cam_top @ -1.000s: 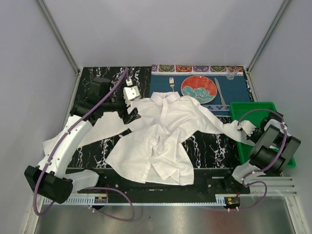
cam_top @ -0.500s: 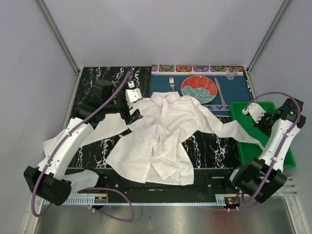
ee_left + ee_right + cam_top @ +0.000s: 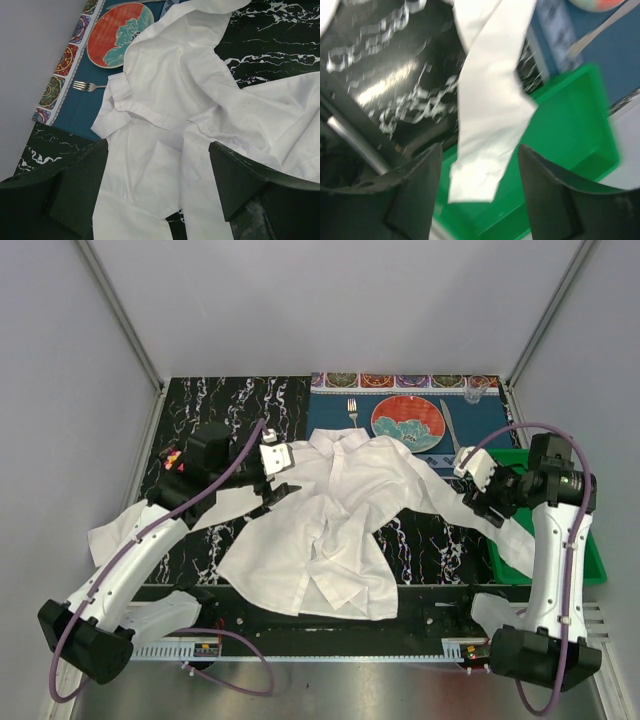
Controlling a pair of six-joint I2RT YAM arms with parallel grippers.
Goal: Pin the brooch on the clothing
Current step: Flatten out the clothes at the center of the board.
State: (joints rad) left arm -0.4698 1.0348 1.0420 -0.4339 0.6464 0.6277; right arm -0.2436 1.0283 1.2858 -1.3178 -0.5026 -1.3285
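Observation:
The clothing [image 3: 330,525], a large white shirt, lies crumpled across the black marble table. One sleeve [image 3: 500,525] trails right, and its end rests in the green bin [image 3: 575,465]. The brooch [image 3: 173,459] is a tiny pink and yellow speck on the table at the far left, behind my left arm. My left gripper [image 3: 283,478] hovers open over the shirt's left shoulder, and in the left wrist view the clothing [image 3: 170,100] fills the gap between its jaws [image 3: 157,195]. My right gripper [image 3: 477,492] is open above the sleeve [image 3: 490,110], holding nothing.
A blue placemat [image 3: 340,430] at the back holds a red and teal plate [image 3: 407,422], a fork [image 3: 353,412] and a knife [image 3: 452,430]. A small glass [image 3: 474,392] stands at the back right. The green bin's wall [image 3: 560,140] lies under the right jaws.
My right gripper rose, swung left from the bin to above the sleeve and opened; the sleeve end now lies loose in the bin. My left arm shifted slightly, uncovering the brooch.

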